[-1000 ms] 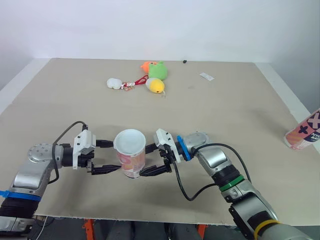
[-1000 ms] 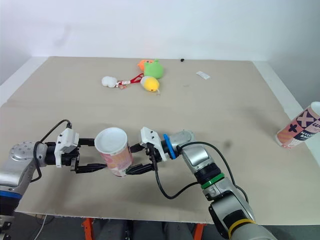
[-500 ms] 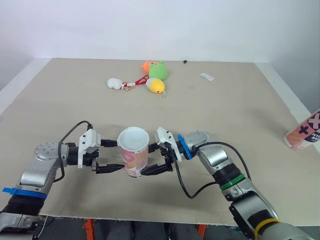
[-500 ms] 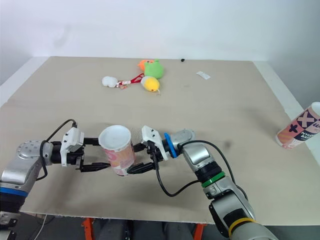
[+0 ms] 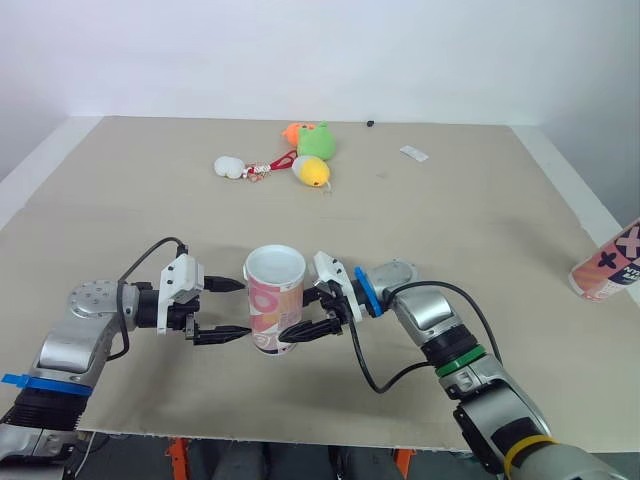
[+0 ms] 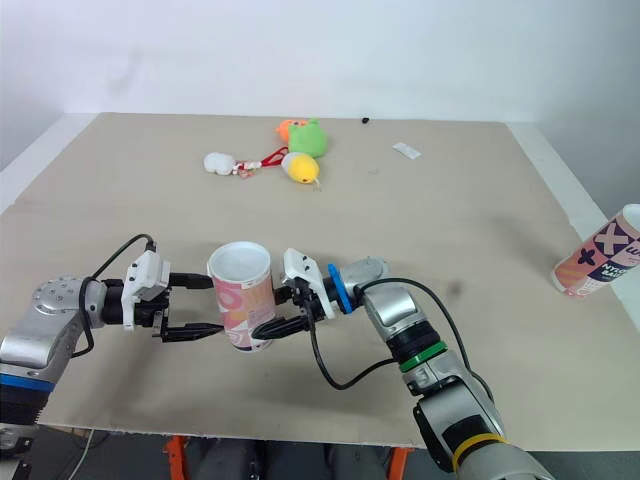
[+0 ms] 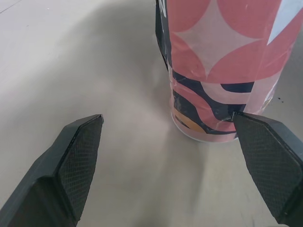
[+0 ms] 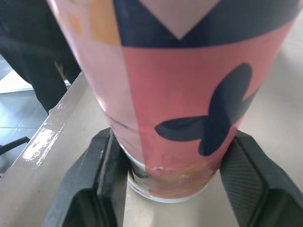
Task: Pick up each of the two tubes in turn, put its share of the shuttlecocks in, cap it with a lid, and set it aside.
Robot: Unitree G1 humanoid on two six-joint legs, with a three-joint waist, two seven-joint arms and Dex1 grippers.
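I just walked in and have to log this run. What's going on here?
The robot is working on the pink tube, which stands upright near the front of the table. The right gripper has its fingers closed on the tube's lower part. The left gripper is open at the tube's other side. A second tube sits tilted at the table's right edge, and some plush toys lie at the far side.

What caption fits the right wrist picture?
Right gripper, jaws hugging the base of the pink tube, upright on the table.
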